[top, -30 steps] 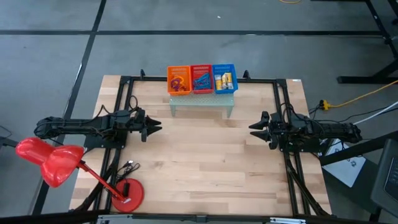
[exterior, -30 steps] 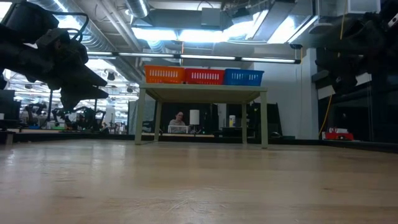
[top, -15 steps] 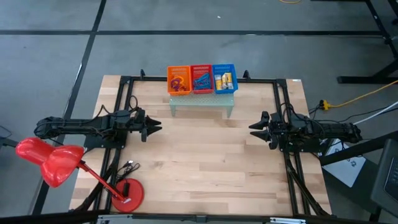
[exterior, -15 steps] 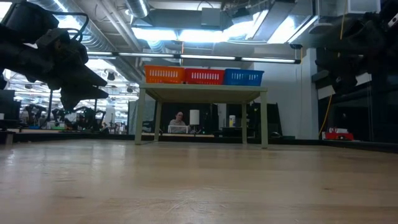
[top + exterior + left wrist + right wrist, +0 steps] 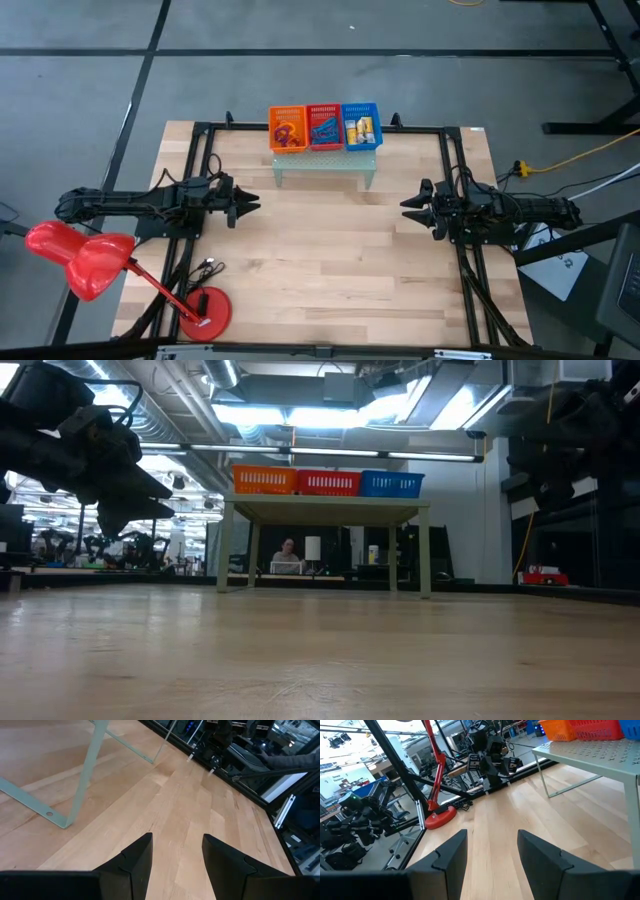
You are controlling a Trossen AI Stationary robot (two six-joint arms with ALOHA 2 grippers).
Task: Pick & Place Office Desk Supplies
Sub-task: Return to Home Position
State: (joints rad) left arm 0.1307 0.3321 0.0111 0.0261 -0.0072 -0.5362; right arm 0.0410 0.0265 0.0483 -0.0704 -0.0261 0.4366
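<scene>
Three small plastic baskets stand side by side on a pale green shelf [image 5: 326, 166] at the table's far edge: an orange basket [image 5: 288, 129] with ring-like items, a red basket [image 5: 324, 128] with blue clips, a blue basket [image 5: 361, 127] with yellow-and-silver blocks. My left gripper [image 5: 250, 206] waits open at the table's left, above the wood, pointing toward the middle. My right gripper [image 5: 410, 208] waits open at the right, facing it. Both hold nothing, as the left wrist view [image 5: 176, 851] and the right wrist view [image 5: 491, 845] show.
A big red desk lamp has its head [image 5: 80, 258] off the near left corner and its round base [image 5: 207, 310] on the table. The wooden tabletop [image 5: 330, 260] lies bare between the arms. Black frame rails [image 5: 200, 150] run along both sides.
</scene>
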